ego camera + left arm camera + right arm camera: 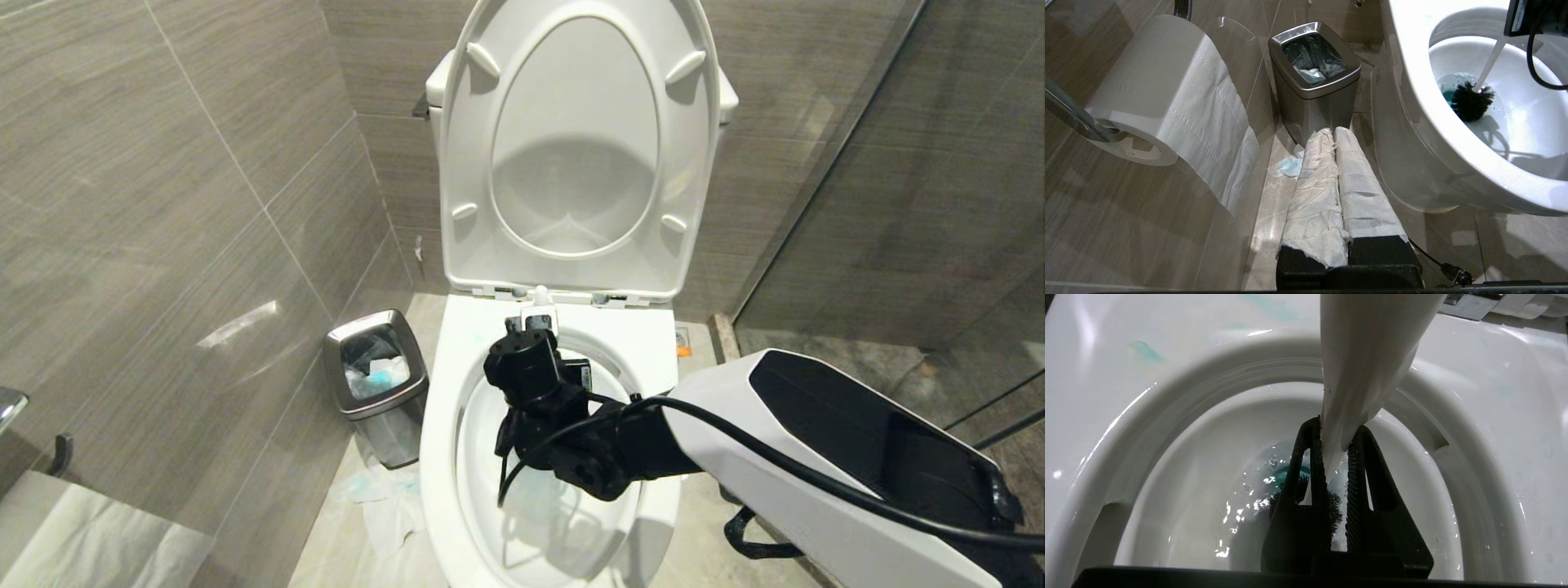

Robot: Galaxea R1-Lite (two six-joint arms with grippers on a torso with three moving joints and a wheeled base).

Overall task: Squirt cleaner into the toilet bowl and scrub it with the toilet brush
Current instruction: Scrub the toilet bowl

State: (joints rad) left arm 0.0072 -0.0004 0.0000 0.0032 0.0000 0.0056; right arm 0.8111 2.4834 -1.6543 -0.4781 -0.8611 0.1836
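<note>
While scrubbing is under way: the lines run from the robot's left across to its right.
Left wall: a white toilet paper roll (1167,94) hangs on a metal holder, at about nine o'clock from the toilet.
Steel bin: a small brushed-steel waste bin with a dark liner (377,384) stands on the floor just beside the bowl's left flank, crumpled tissue (384,498) lying near its foot.
Left end effector: the left end effector (1337,136), its two fingers wrapped in white paper and pressed together with nothing between them, is parked low beside the toilet, pointing at the bin.
Task's thing: the large white glossy ceramic toilet bowl (445,425) has seat and lid raised; turquoise-blue cleaner (1447,98) tints the water at the bottom.
Brush: the toilet brush with a slim white plastic handle and dark bristle head (1472,102) has its head in the tinted water.
Right end effector: the right end effector (1336,457) hangs over the bowl, its black ribbed fingers pinching the brush handle.
Key relation: the handle's long axis slants down from the grip toward seven o'clock in the right wrist view, so the next scrubbing stroke likely sweeps the head around the basin; the right arm alone is in reach.
View difference: the left wrist view shows the whole bristle head and blue pool; the head view hides both behind the arm.
</note>
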